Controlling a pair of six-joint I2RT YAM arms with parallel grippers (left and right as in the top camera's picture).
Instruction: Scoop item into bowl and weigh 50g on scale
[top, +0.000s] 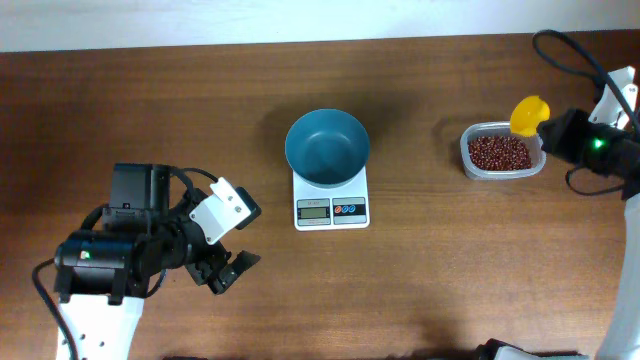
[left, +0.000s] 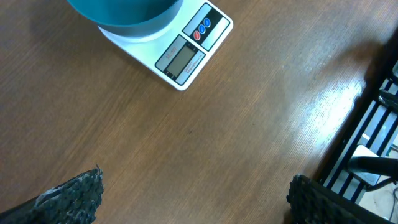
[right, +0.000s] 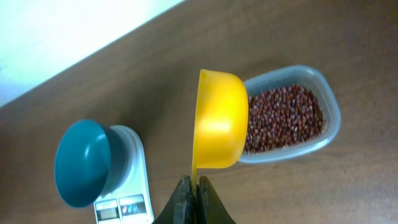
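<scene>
The small red-brown beans (top: 500, 152) lie heaped in a clear plastic tub (top: 467, 160) with round corners, at the right of the overhead frame. A yellow scoop (top: 527, 113) hangs over the tub's upper edge, its thin handle pinched in the closed right gripper (right: 194, 186). The round teal bowl (top: 327, 147) sits on the white scale (top: 331, 210), mid-frame on the brown wooden surface (top: 150, 100). The scale's numbers are too small to read. The left gripper (top: 248, 237), lower left, is wide open.
</scene>
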